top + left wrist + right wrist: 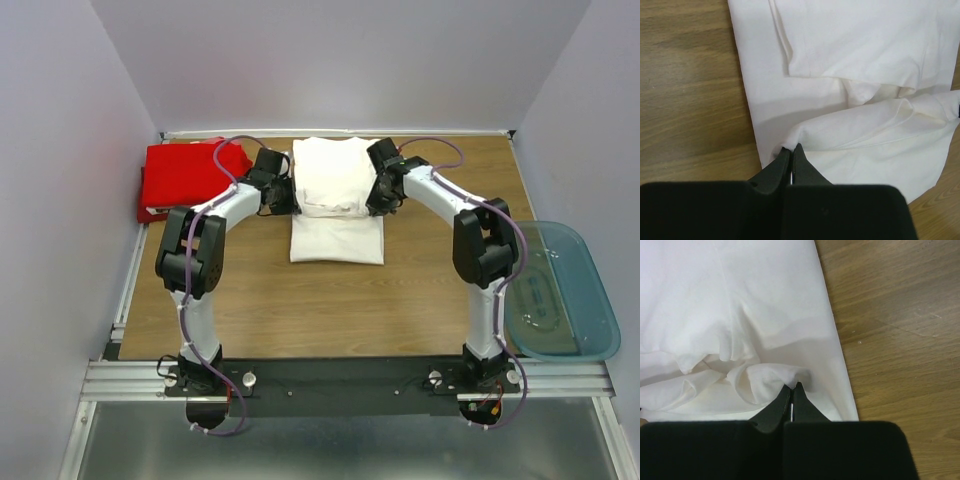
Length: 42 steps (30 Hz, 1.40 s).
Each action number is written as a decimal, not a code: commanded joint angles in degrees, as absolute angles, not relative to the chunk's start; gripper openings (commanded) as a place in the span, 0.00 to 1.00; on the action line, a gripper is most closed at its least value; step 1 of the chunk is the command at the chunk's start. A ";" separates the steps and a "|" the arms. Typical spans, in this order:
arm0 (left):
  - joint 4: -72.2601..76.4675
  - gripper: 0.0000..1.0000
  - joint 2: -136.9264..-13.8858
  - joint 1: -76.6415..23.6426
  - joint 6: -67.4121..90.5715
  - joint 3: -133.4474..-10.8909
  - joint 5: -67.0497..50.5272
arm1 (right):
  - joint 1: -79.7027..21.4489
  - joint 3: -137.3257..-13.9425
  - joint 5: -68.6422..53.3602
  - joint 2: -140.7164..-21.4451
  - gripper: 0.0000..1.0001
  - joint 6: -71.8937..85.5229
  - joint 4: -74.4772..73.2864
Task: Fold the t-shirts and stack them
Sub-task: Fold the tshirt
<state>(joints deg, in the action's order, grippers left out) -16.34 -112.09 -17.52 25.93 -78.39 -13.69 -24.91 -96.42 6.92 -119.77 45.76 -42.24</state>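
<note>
Left pincer [791, 147] and right pincer [792, 385] tight on white t-shirt [335, 180]

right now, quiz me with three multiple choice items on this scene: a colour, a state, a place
1. What colour is the tub?
A) yellow
B) black
C) blue-tinted

2. What state is the left hand in?
A) shut on the white t-shirt
B) open over bare wood
C) shut on the tub's rim

3. Where does the red t-shirt lie?
A) in the tub
B) at the far left corner of the table
C) on the white t-shirt

Answers:
1 C, its clear plastic looks blue in the top view.
2 A, its fingertips pinch a fold of white cloth.
3 B, it sits by the left wall at the far edge.
</note>
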 commanded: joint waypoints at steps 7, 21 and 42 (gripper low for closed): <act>-19.42 0.93 -113.73 -14.15 25.31 -85.95 -11.52 | -23.73 -104.66 5.36 -123.31 0.55 44.04 -44.56; -20.13 0.93 -103.98 -14.94 16.88 -72.81 -13.09 | -22.76 -95.39 1.59 -115.49 0.70 39.81 -45.18; -15.82 0.91 -92.99 -16.17 19.34 -53.44 -15.73 | -25.05 -71.37 -5.01 -105.47 0.54 43.15 -39.82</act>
<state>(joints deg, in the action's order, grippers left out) -16.49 -94.87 -15.88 18.87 -54.17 -14.39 -24.47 -73.17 -3.55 -107.33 41.71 -41.17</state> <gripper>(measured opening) 0.914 0.560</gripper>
